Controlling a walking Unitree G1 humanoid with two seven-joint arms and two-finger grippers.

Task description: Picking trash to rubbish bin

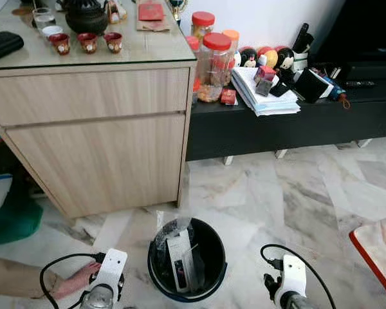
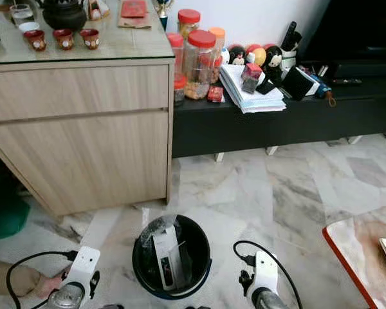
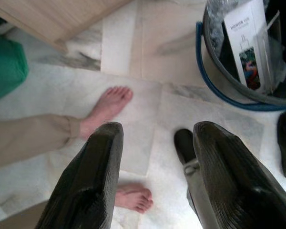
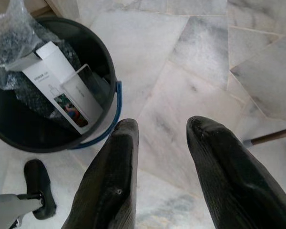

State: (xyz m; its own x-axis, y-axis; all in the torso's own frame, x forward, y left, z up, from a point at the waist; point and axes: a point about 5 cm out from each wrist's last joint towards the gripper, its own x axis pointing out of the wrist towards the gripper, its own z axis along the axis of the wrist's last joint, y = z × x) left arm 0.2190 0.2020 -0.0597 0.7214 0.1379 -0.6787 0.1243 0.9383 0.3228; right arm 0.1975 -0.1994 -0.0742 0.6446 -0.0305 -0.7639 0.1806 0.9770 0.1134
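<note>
A black rubbish bin (image 1: 187,261) with a blue handle stands on a pale marble floor (image 1: 289,193), directly ahead of the robot and between its two arms. Inside the bin, a white cardboard box (image 4: 62,90) leans upright against crumpled clear plastic wrap (image 4: 14,45). The left gripper (image 3: 155,179) hangs low beside the bin, its two black fingers spread apart and holding nothing; the bin sits just off to its right. The right gripper (image 4: 162,171) hangs on the bin's other side, fingers likewise parted and empty, with the bin near and to its left. Neither gripper touches the bin or the box. A person's bare feet (image 3: 107,107) stand on the floor close under the left gripper. Behind the bin is a light wooden cabinet (image 1: 96,129), and beside it a low black bench (image 1: 283,122) carrying red-lidded jars (image 1: 212,67) and stacked papers (image 1: 264,96).
</note>
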